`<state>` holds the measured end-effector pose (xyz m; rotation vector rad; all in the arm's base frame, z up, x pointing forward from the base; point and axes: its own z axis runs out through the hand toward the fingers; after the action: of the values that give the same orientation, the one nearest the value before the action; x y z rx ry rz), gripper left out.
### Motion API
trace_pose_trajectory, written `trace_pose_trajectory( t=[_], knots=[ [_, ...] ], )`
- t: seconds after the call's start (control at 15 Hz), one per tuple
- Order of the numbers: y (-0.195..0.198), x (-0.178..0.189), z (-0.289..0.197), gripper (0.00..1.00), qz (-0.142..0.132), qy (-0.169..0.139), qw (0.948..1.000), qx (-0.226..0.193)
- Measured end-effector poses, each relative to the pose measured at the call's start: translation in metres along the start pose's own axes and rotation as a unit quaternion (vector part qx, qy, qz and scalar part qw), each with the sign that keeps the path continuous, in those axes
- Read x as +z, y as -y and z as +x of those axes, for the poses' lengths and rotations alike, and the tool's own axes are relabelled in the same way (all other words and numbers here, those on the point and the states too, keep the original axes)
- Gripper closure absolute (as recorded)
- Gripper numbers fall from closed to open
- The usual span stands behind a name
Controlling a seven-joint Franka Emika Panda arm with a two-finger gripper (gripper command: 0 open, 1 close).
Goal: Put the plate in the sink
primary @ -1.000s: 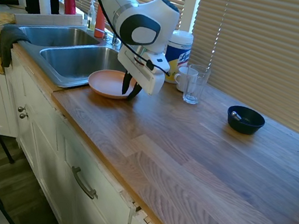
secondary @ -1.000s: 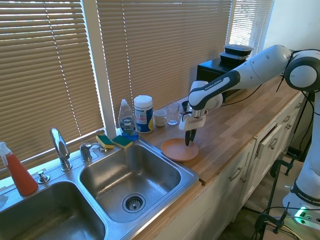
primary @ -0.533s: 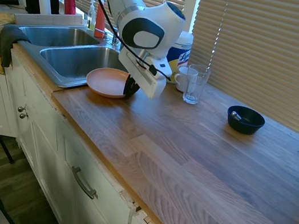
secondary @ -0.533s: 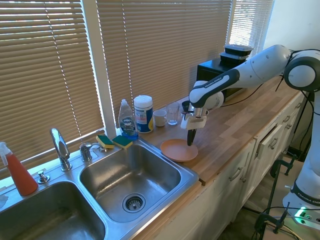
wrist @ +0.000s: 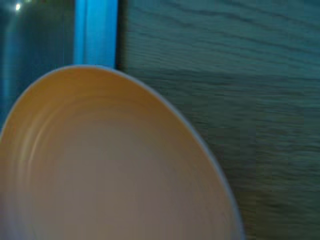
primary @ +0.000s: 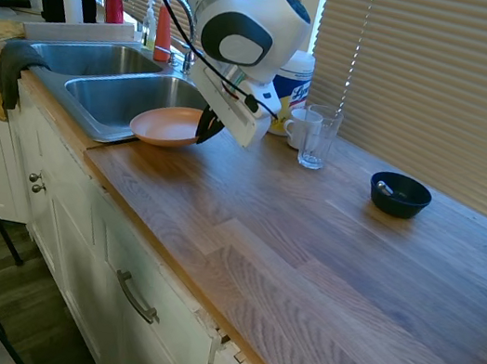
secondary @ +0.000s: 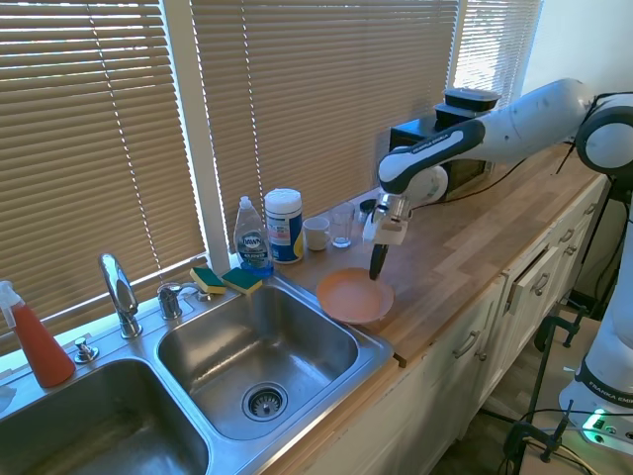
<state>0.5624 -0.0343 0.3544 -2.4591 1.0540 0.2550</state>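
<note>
The plate is clear of the counter, tilted, and sits at the corner where the wood meets the rim of the sink. In the second exterior view the plate shows its inner face toward the camera, its far edge raised under the gripper and its near edge dipped toward the right-hand basin. Being round, it has no long axis to report; its face points up and somewhat away from the arm. The wrist view shows the plate filling most of the picture, with counter grain beside it and a strip of sink rim beyond.

The fingers are closed on the plate's rim at the edge farthest from the basin. Judgement: a one-edge pinch explains the tilt, since the unsupported side hangs lower; it also leaves the leading edge free to pass over the sink rim.

Surroundings: two sponges lie at the back corner of the basin. A dish soap bottle and a wipes canister stand behind them, then a white mug and a clear glass. A dark navy bowl sits well apart along the counter. The basin below appears free of dishes.

Judgement: the carry is under way; release is not yet done.
</note>
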Motion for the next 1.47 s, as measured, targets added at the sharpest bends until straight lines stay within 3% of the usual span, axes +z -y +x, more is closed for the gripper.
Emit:
trace_pose_trajectory(
  t=[0.33,0.67,0.93,1.33,1.4,1.47],
  knots=[
    [0.075,-0.001,-0.066,1.0,-0.022,-0.02,0.9993,-0.023],
    [0.18,0.035,-0.132,1.0,-0.065,-0.058,0.9951,-0.048],
    [0.226,0.097,-0.118,1.0,-0.099,-0.063,0.9919,-0.049],
    [0.24,0.2,-0.079,1.0,-0.149,-0.042,0.987,-0.043],
    [0.239,0.21,-0.074,0.0,-0.155,-0.043,0.9862,-0.04],
    [0.239,0.217,-0.071,0.0,-0.16,-0.044,0.9853,-0.039]
  ],
)
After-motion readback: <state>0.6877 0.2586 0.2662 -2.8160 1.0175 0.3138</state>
